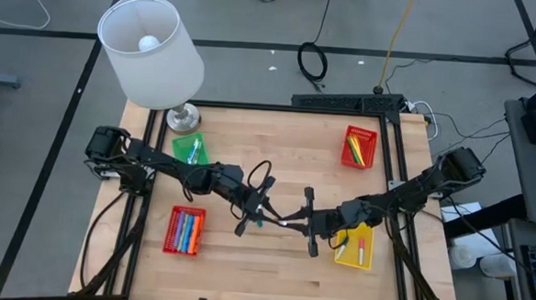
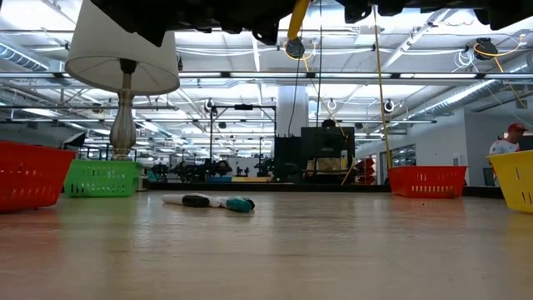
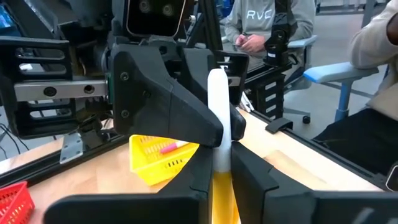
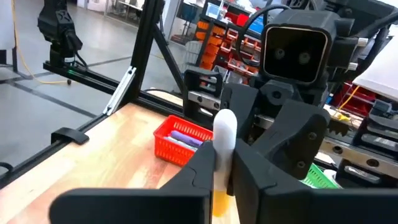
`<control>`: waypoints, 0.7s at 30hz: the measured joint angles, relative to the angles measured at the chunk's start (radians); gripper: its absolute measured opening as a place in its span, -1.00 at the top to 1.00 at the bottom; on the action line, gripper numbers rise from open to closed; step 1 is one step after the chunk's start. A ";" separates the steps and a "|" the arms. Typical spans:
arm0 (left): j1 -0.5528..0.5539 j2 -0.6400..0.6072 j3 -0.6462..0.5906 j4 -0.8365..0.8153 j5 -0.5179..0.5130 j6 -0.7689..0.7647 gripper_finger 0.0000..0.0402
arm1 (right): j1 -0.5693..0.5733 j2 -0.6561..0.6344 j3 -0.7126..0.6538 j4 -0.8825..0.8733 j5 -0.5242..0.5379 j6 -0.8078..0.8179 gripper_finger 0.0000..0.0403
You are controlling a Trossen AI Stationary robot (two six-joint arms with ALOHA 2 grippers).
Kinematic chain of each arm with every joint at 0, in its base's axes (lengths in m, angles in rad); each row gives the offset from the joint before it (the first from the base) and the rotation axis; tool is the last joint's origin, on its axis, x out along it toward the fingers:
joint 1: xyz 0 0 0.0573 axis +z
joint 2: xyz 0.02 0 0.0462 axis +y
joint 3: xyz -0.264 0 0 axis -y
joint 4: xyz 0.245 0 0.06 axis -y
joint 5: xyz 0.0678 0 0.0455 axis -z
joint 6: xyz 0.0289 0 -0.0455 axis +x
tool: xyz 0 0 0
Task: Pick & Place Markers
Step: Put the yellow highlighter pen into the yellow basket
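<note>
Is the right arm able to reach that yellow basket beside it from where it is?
Probably yes: the yellow basket lies just beside the right gripper, with nothing between them. But the left gripper also clamps the marker it holds, so that would have to let go first.

The marker [image 3: 217, 112] is partly hidden between the fingers [image 3: 267, 180]. The lamp [image 2: 123, 62] top is cut off. The green basket [image 1: 191, 150] pens look too small.

Pale wooden table [image 1: 271, 260] — smooth, matt

Bare table [image 1: 271, 270] front, lamp [image 1: 152, 47] blocking back-left corner
</note>
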 joint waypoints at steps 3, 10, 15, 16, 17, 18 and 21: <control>0.000 0.000 0.000 0.003 -0.006 -0.033 0.68 | 0.000 0.000 0.000 0.001 0.002 -0.002 0.91; -0.001 -0.058 0.002 -0.077 -0.063 -0.186 0.33 | 0.063 -0.096 0.000 -0.180 0.158 0.003 0.91; -0.019 -0.176 0.002 -0.335 -0.209 -0.176 0.27 | 0.186 -0.256 0.000 -0.441 0.315 0.140 0.91; -0.024 -0.197 0.002 -0.386 -0.240 -0.185 0.27 | 0.211 -0.287 0.000 -0.499 0.329 0.195 0.91; -0.029 -0.215 0.002 -0.425 -0.276 -0.199 0.27 | 0.236 -0.317 0.000 -0.553 0.351 0.261 0.91; -0.033 -0.233 0.002 -0.462 -0.317 -0.217 0.26 | 0.264 -0.348 0.000 -0.614 0.372 0.329 0.91; -0.053 -0.278 0.002 -0.610 -0.446 -0.284 0.26 | 0.331 -0.422 0.000 -0.780 0.391 0.547 0.91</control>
